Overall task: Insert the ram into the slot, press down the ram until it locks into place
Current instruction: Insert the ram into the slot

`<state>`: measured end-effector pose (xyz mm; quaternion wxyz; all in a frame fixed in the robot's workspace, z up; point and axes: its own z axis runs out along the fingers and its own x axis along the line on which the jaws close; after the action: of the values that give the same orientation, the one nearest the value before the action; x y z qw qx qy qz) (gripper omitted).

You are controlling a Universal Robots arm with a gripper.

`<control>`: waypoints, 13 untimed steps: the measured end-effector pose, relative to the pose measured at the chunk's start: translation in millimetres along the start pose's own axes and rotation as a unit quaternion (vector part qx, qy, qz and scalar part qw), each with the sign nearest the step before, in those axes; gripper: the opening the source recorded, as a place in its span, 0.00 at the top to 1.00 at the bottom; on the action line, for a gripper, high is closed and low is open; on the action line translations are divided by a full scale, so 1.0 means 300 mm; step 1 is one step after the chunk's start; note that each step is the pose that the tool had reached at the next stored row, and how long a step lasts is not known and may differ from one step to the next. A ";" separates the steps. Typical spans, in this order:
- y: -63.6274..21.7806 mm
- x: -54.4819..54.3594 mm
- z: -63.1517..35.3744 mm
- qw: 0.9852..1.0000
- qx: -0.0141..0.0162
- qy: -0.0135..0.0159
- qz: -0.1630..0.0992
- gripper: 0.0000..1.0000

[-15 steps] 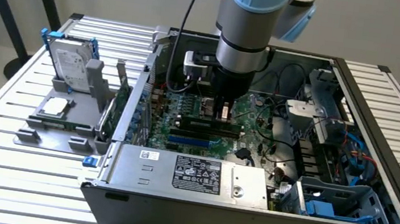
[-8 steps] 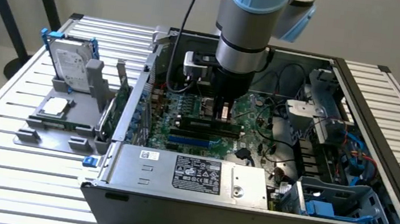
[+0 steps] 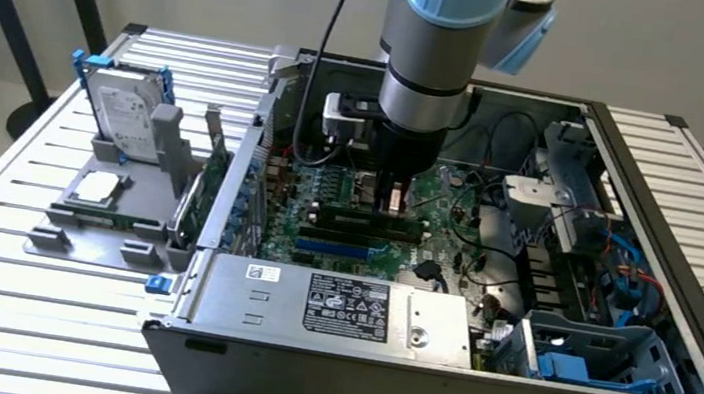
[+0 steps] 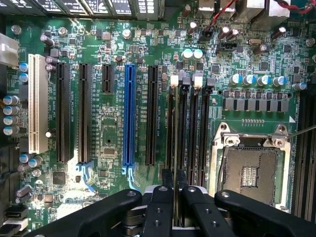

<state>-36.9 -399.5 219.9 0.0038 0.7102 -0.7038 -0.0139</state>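
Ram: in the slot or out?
Cannot tell if seated. The ram stands on edge along the slot, lined up with it, clamped in the gripper.

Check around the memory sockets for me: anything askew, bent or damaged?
Nothing stands out. The ram runs straight along its slot, edge-on in the gripper, with no tilt I can see. The neighbouring sockets and the bare processor socket look undamaged.

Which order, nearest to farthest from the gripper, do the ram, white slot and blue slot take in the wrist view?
1. ram, held edge-on in the gripper.
2. blue slot, among the black expansion slots.
3. white slot, farthest, past those slots.
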 end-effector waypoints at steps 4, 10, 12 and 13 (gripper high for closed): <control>0.000 -0.001 0.001 1.000 0.000 0.000 0.000 0.86; 0.000 -0.003 0.001 1.000 0.000 0.000 0.000 0.78; 0.000 -0.003 -0.006 1.000 0.000 -0.001 0.000 0.72; 0.000 -0.003 -0.016 1.000 0.000 -0.002 0.000 0.72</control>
<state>-36.9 -398.7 224.6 0.0026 0.7102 -0.7038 -0.0152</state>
